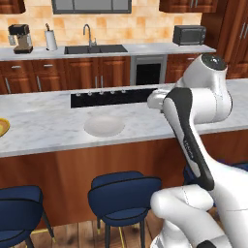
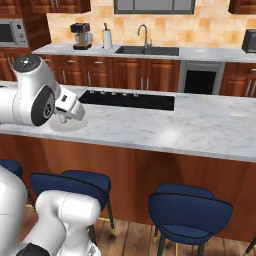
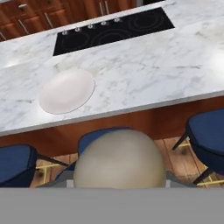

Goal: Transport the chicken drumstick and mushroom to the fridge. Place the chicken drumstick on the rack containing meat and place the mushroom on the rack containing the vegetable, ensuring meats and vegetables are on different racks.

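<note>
In the hand view, nearest of all, one pale beige rounded cap, the mushroom (image 3: pixel 119 159), sits right at the pincer (image 3: pixel 118 183), filling the space where the two finger tips would rise; the tips themselves are hidden behind it. It looks clamped between them, so the pincer reads as clenched on the mushroom, held over the floor side of the island, above the stools.

Below it stand dark blue stools: three show in the hand view, one directly under the mushroom (image 3: pixel 105 135), one to the left (image 3: pixel 15 164), one to the right (image 3: pixel 208 133). The left base view shows one full stool, one cut off by the left edge, and part of another behind the arm.

Beyond the stools runs one marble island counter (image 3: pixel 144 74). On it lies one white plate (image 3: pixel 66 91), bare, well apart from the mushroom and off to its left in the hand view. Past the plate is one black cooktop (image 3: pixel 113 30) set into the counter. At the far left edge of the left base view a single yellow thing (image 1: pixel 3 127) rests on the island; what it is cannot be told.

Farthest, along the back wall: one sink with faucet (image 1: pixel 94 47), one coffee machine (image 1: pixel 20 38), one paper towel roll (image 1: pixel 51 38), and two microwaves (image 1: pixel 189 35).
</note>
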